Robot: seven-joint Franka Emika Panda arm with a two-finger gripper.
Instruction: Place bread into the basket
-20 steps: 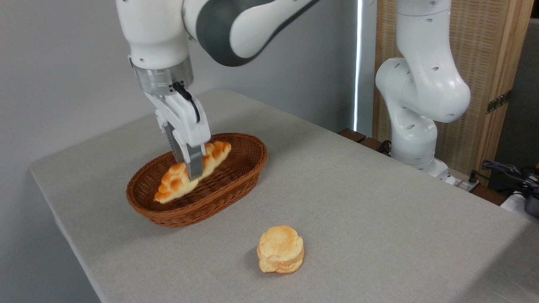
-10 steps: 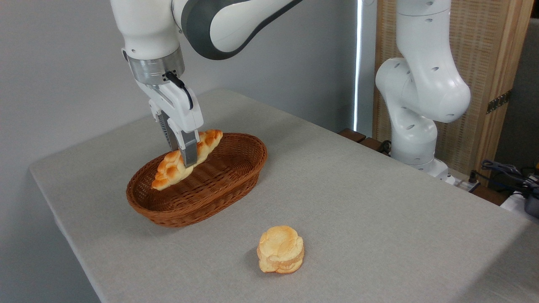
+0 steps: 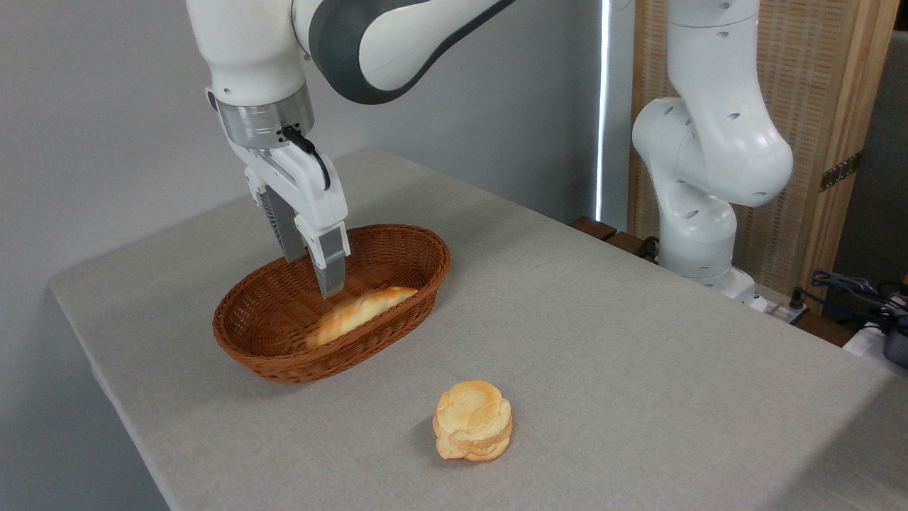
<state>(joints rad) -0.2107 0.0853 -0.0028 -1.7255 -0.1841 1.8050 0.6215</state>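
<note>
The bread, a long golden-orange loaf, lies blurred inside the reddish-brown wicker basket, low against its near wall. My gripper hangs over the basket's middle, just above and left of the loaf. Its fingers stand apart and nothing is between them. The basket's near rim hides the loaf's lower edge.
A small round pale-orange bun sits on the grey tablecloth in front of the basket. The arm's white base stands at the table's back right. The table's left edge runs close to the basket.
The gripper let go of the bread, which dropped from between the fingers down into the basket. The fingers have opened, and the gripper has shifted slightly right.
</note>
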